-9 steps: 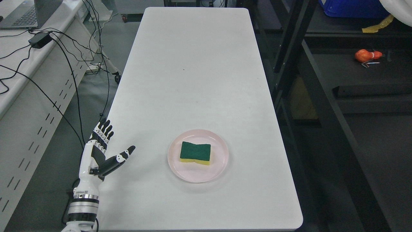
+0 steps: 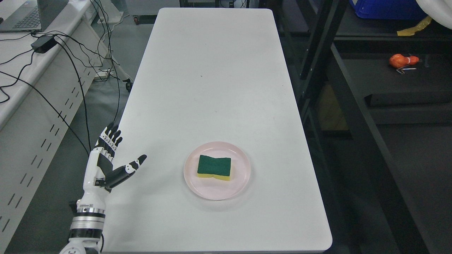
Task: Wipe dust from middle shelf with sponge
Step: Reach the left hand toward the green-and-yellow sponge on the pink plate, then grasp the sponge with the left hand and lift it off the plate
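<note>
A sponge [image 2: 214, 166] with a green top and yellow base lies flat on a pink plate [image 2: 240, 183] near the front of the white table [image 2: 212, 70]. My left hand [image 2: 111, 158] is at the table's left front edge, well left of the plate, fingers spread and thumb out, holding nothing. A dark metal shelf unit [image 2: 356, 116] stands to the right of the table. My right hand does not show.
An orange-red object [image 2: 402, 60] lies on a dark shelf level at the upper right. A blue bin [image 2: 385, 8] sits higher up. A white desk [image 2: 21, 88] with a laptop [image 2: 31, 14], a power brick and cables stands to the left.
My left hand has risen slightly, still open. The sponge and plate have not moved.
</note>
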Available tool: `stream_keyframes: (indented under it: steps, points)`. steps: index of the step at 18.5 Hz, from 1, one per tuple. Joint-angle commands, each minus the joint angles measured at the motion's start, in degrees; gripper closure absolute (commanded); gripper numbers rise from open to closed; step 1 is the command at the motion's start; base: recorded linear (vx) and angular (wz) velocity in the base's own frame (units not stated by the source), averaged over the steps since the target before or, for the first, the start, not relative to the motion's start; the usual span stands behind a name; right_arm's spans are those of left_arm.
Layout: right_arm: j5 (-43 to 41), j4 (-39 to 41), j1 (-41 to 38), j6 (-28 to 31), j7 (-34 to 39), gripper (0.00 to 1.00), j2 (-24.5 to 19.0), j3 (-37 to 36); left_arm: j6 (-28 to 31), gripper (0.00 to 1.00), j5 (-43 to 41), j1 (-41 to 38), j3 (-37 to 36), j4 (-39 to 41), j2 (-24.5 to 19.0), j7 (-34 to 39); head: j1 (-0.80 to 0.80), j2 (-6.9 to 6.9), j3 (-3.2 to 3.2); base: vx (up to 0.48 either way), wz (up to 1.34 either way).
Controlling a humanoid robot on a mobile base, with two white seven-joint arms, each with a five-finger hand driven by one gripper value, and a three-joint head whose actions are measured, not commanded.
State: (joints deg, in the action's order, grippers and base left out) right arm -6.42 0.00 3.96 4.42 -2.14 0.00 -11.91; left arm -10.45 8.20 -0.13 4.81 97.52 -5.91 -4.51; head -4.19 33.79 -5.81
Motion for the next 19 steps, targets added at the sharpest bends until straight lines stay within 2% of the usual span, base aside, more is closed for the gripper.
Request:
stream_keyframes:
  steps: [1,4,6,9,11,14,19]
  points:
    - [0.0,1.0,0.0,0.0,0.0,0.0,1.0,0.0,-1.9,0.01,-9.3,5.9,-1.1,-0.1,-13.3,-5.5,0.0,0.0,0.0,0.0,0.0]
    - [0.0,1.0,0.0,0.0,0.0,0.0,1.0,0.0,-7.6,0.02,-21.9,11.5,-5.2,-0.8,-18.2,-15.1,0.0,0.0,0.0,0.0,0.0]
    - [0.0,1.0,0.0,0.0,0.0,0.0,1.0,0.0,-12.4,0.02,-30.2,16.3,-8.0,-2.9,-19.8,-20.6,0.0,0.0,0.0,0.0,0.0]
    - [0.0,1.0,0.0,0.0,0.0,0.0,1.0,0.0,-16.5,0.03,-41.3,21.9,-15.9,-4.4,-20.0,-24.1,0.0,0.0,0.0,0.0,0.0]
    - [0.0,1.0,0.0,0.0,0.0,0.0,1.0,0.0,-17.5,0.04,-47.8,24.7,-21.4,-4.4,-21.9,-25.4,0.0,0.0,0.0,0.0,0.0]
    - [0.0,1.0,0.0,0.0,0.0,0.0,1.0,0.0,-17.8,0.05,-53.6,29.6,-28.5,-4.8,-24.2,-25.9,0.0,0.0,0.0,0.0,0.0]
    - [0.0,1.0,0.0,0.0,0.0,0.0,1.0,0.0,-17.9,0.05,-59.1,35.2,-39.9,-7.6,-23.4,-27.8,0.0,0.0,0.0,0.0,0.0]
